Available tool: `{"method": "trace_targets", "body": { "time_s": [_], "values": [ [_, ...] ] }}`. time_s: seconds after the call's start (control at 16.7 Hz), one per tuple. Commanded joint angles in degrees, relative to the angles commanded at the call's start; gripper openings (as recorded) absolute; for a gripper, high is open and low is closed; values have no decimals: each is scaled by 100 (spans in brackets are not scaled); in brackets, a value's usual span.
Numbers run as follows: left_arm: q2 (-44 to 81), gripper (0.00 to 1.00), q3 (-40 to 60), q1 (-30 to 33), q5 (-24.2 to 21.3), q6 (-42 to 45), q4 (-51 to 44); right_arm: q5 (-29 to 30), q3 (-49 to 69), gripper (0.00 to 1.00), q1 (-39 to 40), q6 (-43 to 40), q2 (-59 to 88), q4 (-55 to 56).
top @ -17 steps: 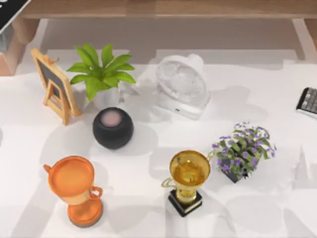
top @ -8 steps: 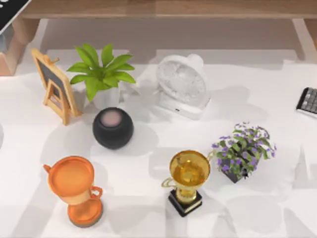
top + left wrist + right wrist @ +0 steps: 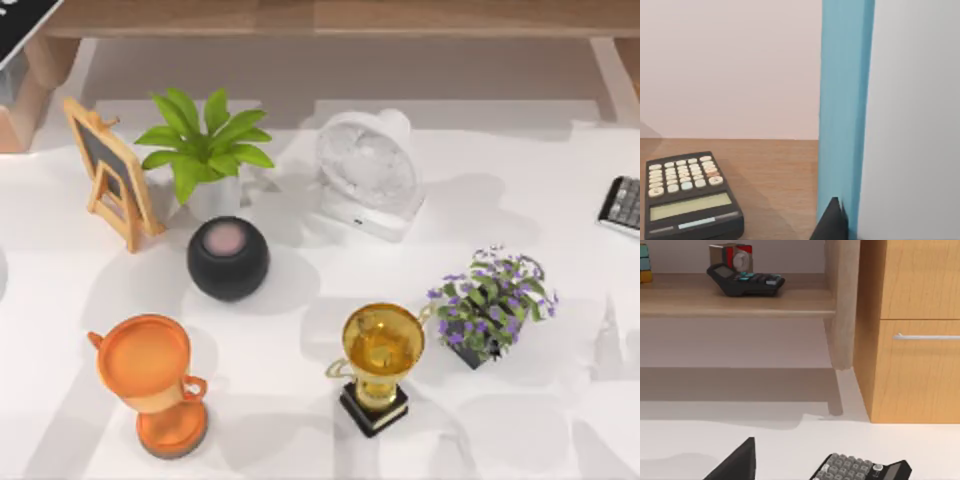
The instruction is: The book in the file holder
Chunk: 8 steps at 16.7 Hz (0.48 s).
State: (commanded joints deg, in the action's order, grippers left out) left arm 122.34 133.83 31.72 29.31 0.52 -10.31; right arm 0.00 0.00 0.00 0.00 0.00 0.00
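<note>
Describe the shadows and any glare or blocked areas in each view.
Top view: soft grey shadows fall across the white table around the gold trophy and white fan, with no harsh glare. Left wrist view: a blue upright panel and a pale surface beside it block half the picture. Right wrist view: evenly lit, with shade under the wooden shelf.

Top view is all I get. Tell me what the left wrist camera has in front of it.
Observer: A tall blue panel stands upright close ahead; whether it is the book or the holder, I cannot tell.
Operator: Name what lies beside it.
Observer: A black calculator with white keys lies flat on a wooden surface.
Operator: Now the right wrist camera.
Observer: A wooden cabinet with a silver drawer handle stands behind the table's grey-keyed calculator.
</note>
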Motion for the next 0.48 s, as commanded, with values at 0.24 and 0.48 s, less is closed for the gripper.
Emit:
{"method": "trace_targets", "body": {
  "time_s": [0.24,0.48],
  "values": [
    [0,0,0,0,0,0,0,0,0,100,0,0,0,0],
    [0,0,0,0,0,0,0,0,0,100,0,0,0,0]
  ]
}}
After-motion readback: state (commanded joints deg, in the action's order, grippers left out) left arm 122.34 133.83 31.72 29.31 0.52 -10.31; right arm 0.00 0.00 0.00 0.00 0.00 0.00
